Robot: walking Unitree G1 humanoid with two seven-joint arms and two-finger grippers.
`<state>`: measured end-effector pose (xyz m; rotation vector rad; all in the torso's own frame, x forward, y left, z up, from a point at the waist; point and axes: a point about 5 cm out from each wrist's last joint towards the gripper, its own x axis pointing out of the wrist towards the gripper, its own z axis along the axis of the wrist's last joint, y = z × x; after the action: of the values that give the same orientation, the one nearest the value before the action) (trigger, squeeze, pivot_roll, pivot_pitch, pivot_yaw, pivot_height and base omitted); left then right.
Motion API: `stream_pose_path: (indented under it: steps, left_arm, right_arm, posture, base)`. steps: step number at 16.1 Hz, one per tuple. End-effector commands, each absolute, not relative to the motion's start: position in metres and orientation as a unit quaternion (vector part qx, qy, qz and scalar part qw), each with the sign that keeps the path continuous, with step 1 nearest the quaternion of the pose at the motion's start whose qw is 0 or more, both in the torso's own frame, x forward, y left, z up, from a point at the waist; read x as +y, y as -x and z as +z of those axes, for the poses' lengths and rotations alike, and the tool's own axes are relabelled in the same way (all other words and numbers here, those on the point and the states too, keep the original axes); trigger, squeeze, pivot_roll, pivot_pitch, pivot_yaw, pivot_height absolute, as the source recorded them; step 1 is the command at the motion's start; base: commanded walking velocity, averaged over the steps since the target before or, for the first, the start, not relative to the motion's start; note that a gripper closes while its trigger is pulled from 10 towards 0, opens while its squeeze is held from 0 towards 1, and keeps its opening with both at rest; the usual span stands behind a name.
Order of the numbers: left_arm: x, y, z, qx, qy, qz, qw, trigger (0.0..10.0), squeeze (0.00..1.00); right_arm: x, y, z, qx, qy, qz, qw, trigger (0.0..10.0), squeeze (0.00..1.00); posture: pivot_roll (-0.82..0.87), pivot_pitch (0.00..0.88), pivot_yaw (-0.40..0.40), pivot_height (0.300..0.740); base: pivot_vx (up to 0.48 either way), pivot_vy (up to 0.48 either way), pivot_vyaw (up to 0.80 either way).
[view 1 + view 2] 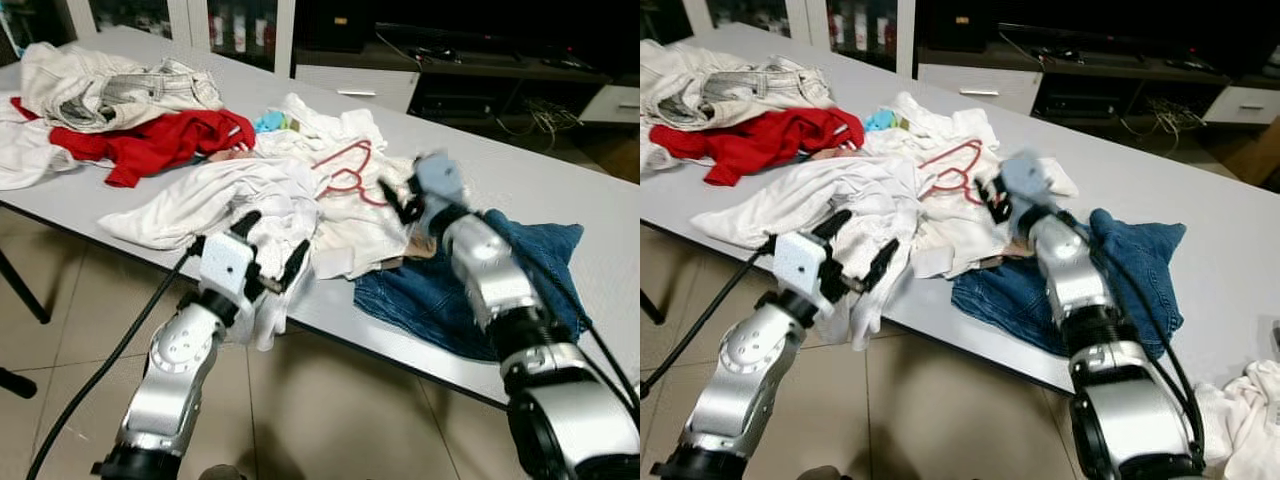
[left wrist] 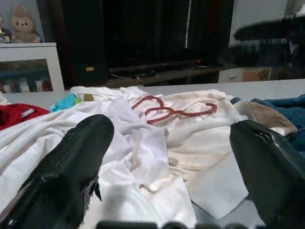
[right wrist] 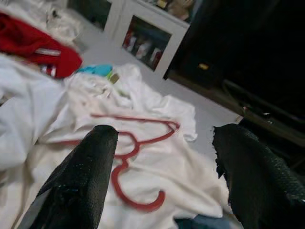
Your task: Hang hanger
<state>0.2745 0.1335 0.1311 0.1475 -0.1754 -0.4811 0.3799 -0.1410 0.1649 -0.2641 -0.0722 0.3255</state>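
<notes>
A red wire hanger (image 1: pixel 345 172) lies flat on a heap of white clothes (image 1: pixel 250 195) in the middle of the grey table (image 1: pixel 560 190). My right gripper (image 1: pixel 400 200) hovers just right of the hanger, blurred, its hook end close by. In the right wrist view the hanger (image 3: pixel 128 152) lies between and beyond the two spread black fingers (image 3: pixel 90 176), so this gripper is open and empty. My left gripper (image 1: pixel 272 240) stands open at the table's near edge over the white cloth. The hanger (image 2: pixel 171 109) lies well beyond that gripper.
A red garment (image 1: pixel 160 140) and pale jeans (image 1: pixel 110 85) lie at the table's far left. Blue denim (image 1: pixel 440 290) lies under my right forearm at the near edge. A black cable (image 1: pixel 110 350) hangs by my left arm. A dark TV cabinet (image 1: pixel 500 70) stands behind the table.
</notes>
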Motion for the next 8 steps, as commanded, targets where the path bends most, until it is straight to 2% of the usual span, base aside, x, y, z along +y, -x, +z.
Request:
stream_pose_path:
  steps: [1,8]
  left_arm:
    - [0.129,-0.274,0.135,-0.093,-0.078,-0.248,0.961,10.0,0.0]
    - [0.127,-0.273,0.137,-0.091,-0.076,-0.25,0.961,10.0,0.0]
  right_arm:
    - [-0.147,-0.38,0.159,-0.022,0.123,0.147,0.981,10.0,0.0]
    - [-0.164,-0.386,0.161,-0.011,0.09,0.084,0.992,10.0,0.0]
  posture:
    - [0.2,0.0,-0.155,0.74]
    - [0.18,0.0,-0.142,0.74]
  base:
    - [0.0,0.0,0.0]
    - [0.0,0.0,0.0]
